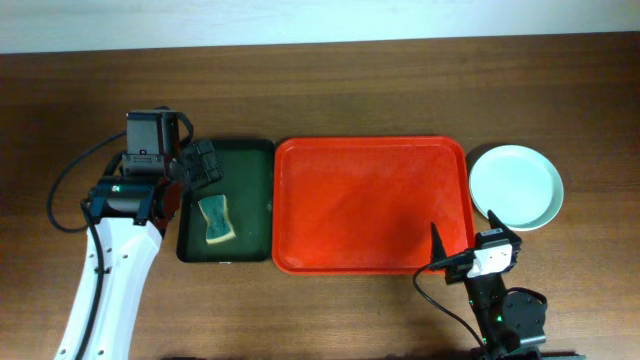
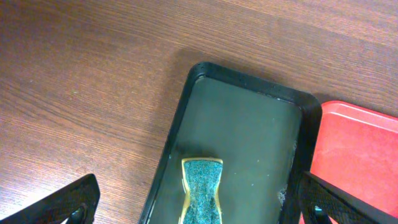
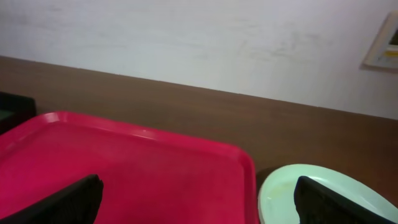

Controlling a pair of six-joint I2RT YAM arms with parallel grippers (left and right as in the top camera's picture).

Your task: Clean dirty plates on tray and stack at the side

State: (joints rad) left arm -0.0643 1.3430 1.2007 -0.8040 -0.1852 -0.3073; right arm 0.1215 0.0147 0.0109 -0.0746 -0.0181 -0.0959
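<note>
The red tray lies in the middle of the table with nothing on it; it also shows in the right wrist view and in the left wrist view. A pale mint plate sits on the table to the tray's right, seemingly a stack; its rim shows in the right wrist view. My left gripper is open above the dark green tray, behind a sponge. My right gripper is open and empty near the red tray's front right corner.
The dark green tray sits left of the red tray and holds a yellow sponge with a green scrub face. Brown wooden table all around. A pale wall stands behind.
</note>
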